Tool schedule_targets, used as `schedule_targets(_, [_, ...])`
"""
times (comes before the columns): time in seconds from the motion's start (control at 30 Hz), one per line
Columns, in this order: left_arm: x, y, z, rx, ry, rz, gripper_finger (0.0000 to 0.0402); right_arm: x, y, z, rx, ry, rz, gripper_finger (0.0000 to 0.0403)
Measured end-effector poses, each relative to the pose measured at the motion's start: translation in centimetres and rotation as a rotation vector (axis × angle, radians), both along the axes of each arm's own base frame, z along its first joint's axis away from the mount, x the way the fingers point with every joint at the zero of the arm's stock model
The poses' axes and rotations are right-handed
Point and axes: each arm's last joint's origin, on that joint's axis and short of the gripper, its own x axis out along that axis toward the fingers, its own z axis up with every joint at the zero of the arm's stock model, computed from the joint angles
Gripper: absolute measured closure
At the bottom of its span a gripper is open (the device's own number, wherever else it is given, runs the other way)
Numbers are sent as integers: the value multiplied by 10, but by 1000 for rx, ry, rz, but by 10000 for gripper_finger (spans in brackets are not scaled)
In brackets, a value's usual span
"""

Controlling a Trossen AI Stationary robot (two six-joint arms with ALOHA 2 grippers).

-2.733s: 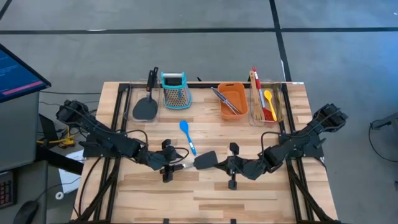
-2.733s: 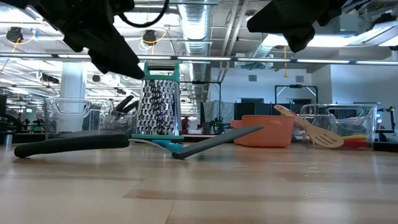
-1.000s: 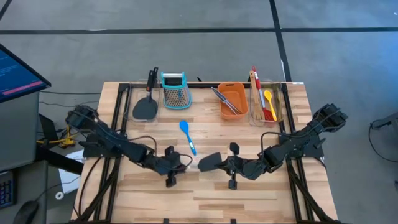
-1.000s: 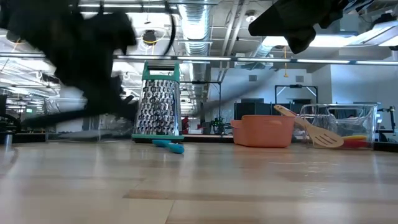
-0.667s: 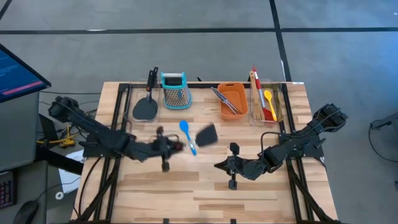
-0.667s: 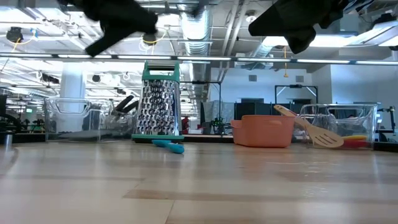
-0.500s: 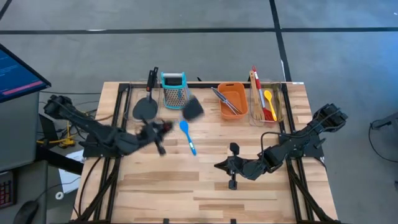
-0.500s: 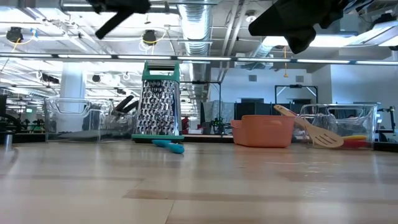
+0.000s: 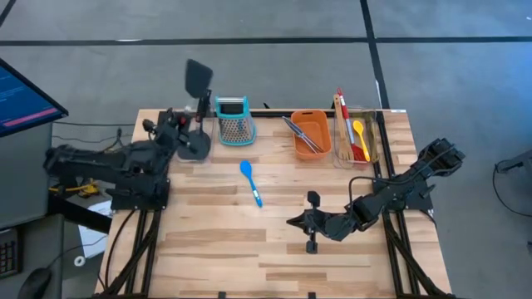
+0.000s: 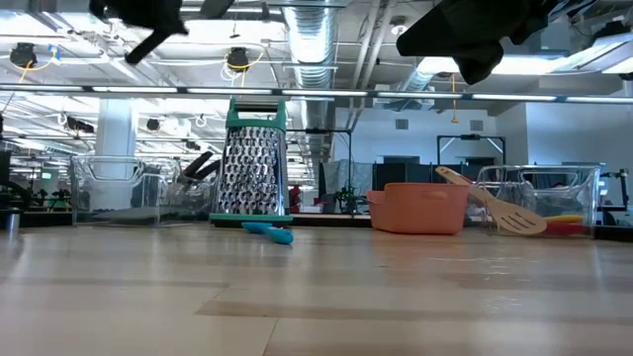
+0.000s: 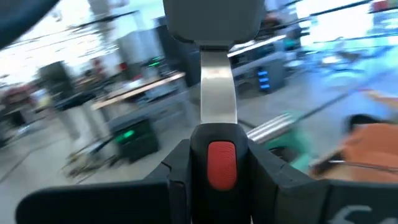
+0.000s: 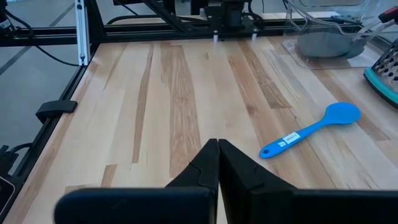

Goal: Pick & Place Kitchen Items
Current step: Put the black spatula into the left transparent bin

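Observation:
A black spatula (image 9: 198,77) with a silver neck and a red inset in its handle is held high over the table's far left corner by my left gripper (image 9: 179,126), which is shut on it. Its blade reaches out past the far edge. A second black spatula (image 9: 194,148) lies in a clear bin (image 10: 119,185) below. A blue spoon (image 9: 250,181) lies flat on the table's middle. My right gripper (image 9: 292,221) hovers shut over the near middle, touching nothing. My left gripper pinches the spatula's handle (image 11: 221,163) between its two fingers (image 11: 177,171), one on each side. The fingers lie level and along the handle, pointing toward the far edge. The spatula sticks straight out ahead of them, blade (image 11: 211,18) foremost, lifted clear of everything.
A teal-topped box grater (image 9: 233,120) stands at the far edge. Right of it are an orange tub (image 9: 312,143) holding metal tongs (image 9: 301,134), and a clear bin (image 9: 371,141) with a wooden turner and red and yellow spoons. Bare wood lies along the near side.
My left gripper has lifted the spatula off the table's middle and swung it up toward the far left corner, tipping from pointing down to level. The blade, which lay near my right gripper, now hangs beyond the far edge.

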Motion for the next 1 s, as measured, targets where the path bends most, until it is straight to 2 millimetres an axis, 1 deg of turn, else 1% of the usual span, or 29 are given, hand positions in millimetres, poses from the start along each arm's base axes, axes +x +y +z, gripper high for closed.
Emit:
schedule_targets(0.07, [-7,12,-13,-10,-20,66,333,0,0,0,1,1,2,403])
schedule_targets(0.23, [-19,34,-55,-62,-115,94,333,0,0,0,4,3,10,403])
schedule_targets(0.3, [-23,42,-73,-85,-130,133,333,0,0,0,5,4,13,403])
schedule_targets(0.47, [-32,60,-112,-151,-155,214,332,0,1,0,7,5,16,403])
schedule_targets(0.57, [-39,68,-132,-193,-190,261,332,0,1,0,7,5,16,403])
schedule_targets(0.7, [-47,75,-151,-234,-248,293,332,0,1,0,7,5,16,403])
schedule_targets(0.9, [-57,81,-173,-308,-332,301,332,0,0,0,7,4,15,403])
schedule_targets(1.0, [-57,83,-174,-335,-337,261,332,0,0,0,7,4,15,403])
